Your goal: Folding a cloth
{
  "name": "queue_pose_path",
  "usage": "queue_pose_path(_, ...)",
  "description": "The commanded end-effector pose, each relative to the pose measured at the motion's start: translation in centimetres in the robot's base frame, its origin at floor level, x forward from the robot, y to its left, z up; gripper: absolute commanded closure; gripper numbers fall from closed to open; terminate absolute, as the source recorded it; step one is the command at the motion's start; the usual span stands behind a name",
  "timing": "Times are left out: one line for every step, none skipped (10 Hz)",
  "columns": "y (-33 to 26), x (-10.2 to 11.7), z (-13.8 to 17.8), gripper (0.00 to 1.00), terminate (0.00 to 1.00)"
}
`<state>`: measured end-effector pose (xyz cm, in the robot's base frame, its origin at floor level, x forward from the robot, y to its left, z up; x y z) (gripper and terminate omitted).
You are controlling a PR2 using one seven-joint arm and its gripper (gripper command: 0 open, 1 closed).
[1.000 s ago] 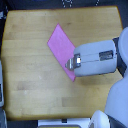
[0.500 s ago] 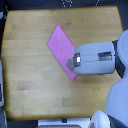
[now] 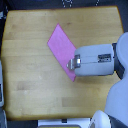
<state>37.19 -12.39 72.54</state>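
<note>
The pink-magenta cloth (image 3: 62, 46) lies flat on the wooden table (image 3: 30, 80), stretched diagonally from upper left to lower right. My gripper (image 3: 73, 64) reaches in from the exterior view's right, and its grey-white body covers the cloth's lower right end. Its silvery tip sits over the cloth's edge near that corner. The fingers are too small and blurred to show whether they are open or shut, or whether they hold the fabric.
The robot's white body (image 3: 117, 107) fills the lower right corner. Dark equipment (image 3: 65, 4) lines the table's far edge. A pale object (image 3: 1, 90) stands at the exterior view's left edge.
The gripper has shifted slightly along the cloth's lower right end; the cloth keeps the same shape and place.
</note>
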Motion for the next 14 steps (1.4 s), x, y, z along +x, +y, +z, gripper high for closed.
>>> queue_pose_path(-0.7,-1.2,-0.3,1.00,0.00)
queue_pose_path(-0.8,-1.5,-0.3,1.00,0.00)
queue_pose_path(-0.9,-1.8,-0.5,1.00,0.00)
queue_pose_path(-1.1,-1.9,-0.5,1.00,0.00)
queue_pose_path(-1.1,-1.6,-0.3,1.00,0.00)
queue_pose_path(-1.1,-1.6,-0.3,1.00,0.00)
queue_pose_path(-1.0,-1.6,-0.3,1.00,0.00)
queue_pose_path(-0.9,-1.7,-0.2,1.00,0.00)
queue_pose_path(-0.9,-1.6,-0.1,1.00,0.00)
queue_pose_path(-1.0,-1.5,0.1,1.00,0.00)
queue_pose_path(-1.0,-1.5,0.5,1.00,0.00)
queue_pose_path(-1.0,-1.5,0.6,1.00,0.00)
queue_pose_path(-0.9,-1.4,0.8,1.00,0.00)
queue_pose_path(-1.0,-1.3,1.1,1.00,0.00)
